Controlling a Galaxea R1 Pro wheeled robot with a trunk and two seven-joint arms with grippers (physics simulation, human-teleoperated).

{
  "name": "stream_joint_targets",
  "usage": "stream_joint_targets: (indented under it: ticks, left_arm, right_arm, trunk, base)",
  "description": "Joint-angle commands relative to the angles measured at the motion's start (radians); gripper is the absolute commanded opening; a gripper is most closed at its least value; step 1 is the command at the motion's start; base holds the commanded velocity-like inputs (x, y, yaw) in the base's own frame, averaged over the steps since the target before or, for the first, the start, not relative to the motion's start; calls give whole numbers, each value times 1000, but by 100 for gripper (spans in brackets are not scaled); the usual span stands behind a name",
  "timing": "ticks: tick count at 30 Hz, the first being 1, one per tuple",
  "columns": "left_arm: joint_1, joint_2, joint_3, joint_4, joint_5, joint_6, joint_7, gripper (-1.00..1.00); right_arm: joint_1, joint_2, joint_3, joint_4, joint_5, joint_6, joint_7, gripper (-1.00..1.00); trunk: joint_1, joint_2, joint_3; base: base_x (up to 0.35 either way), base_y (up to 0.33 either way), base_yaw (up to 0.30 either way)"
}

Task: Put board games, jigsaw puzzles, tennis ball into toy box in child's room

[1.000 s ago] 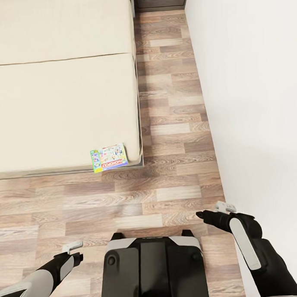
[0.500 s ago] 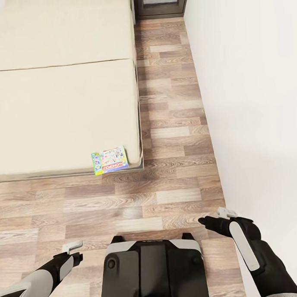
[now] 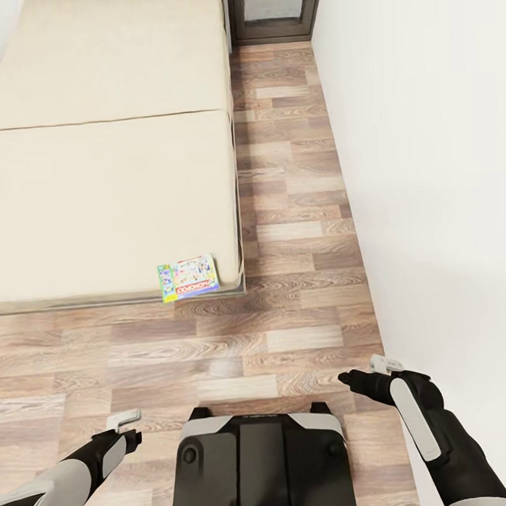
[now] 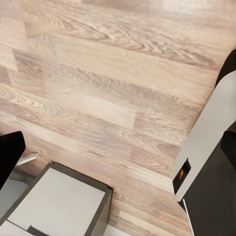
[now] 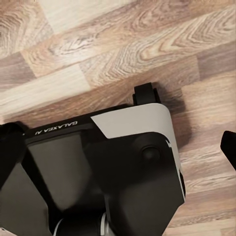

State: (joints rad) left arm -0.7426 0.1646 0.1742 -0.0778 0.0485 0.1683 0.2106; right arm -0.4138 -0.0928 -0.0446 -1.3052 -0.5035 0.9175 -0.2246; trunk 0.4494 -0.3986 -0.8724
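One board game (image 3: 188, 278), a flat box with a green, white and red cartoon cover, lies on the near right corner of the bed (image 3: 103, 186), which has a beige mattress. My left gripper (image 3: 128, 428) hangs low over the wood floor at the lower left, open and empty. My right gripper (image 3: 361, 372) hovers over the floor at the lower right, close to the wall, also open with nothing in it. Both are well short of the game box. The table, toy box, puzzles and tennis ball are out of view.
A white wall (image 3: 426, 164) runs along the right, leaving a strip of wood floor (image 3: 295, 207) between it and the bed. A dark-framed glass door stands at the far end of that strip. My own base (image 3: 262, 459) (image 5: 113, 162) sits between the arms.
The whole head view has shifted: the bed and game box sit slightly lower and more of the far glass door shows, so the camera moved. Both arms keep their pose.
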Motion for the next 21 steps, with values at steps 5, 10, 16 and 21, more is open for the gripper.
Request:
stream_joint_targets:
  ticks: [5, 10, 16, 21]
  left_arm:
    - [0, -1, 2, -2, 5, 4, 3, 100]
    - [0, -1, 2, -2, 5, 4, 2, 100]
    - [0, 1, 2, -2, 6, 4, 2, 100]
    - [0, 1, 2, -2, 6, 4, 1, 100]
  right_arm:
    - [-1, 1, 0, 0, -10, 3, -10, 100]
    - [-1, 1, 0, 1, -9, 3, -10, 100]
    - [-2, 1, 0, 1, -9, 3, -10, 100]
    - [-2, 1, 1, 1, -9, 2, -10, 100]
  trunk:
    - [1, -1, 7]
    - [1, -1, 16]
    - [1, -1, 26]
    - [1, -1, 34]
  base:
    - [0, 0, 0]
    - [0, 0, 0]
    - [0, 0, 0]
    - [0, 0, 0]
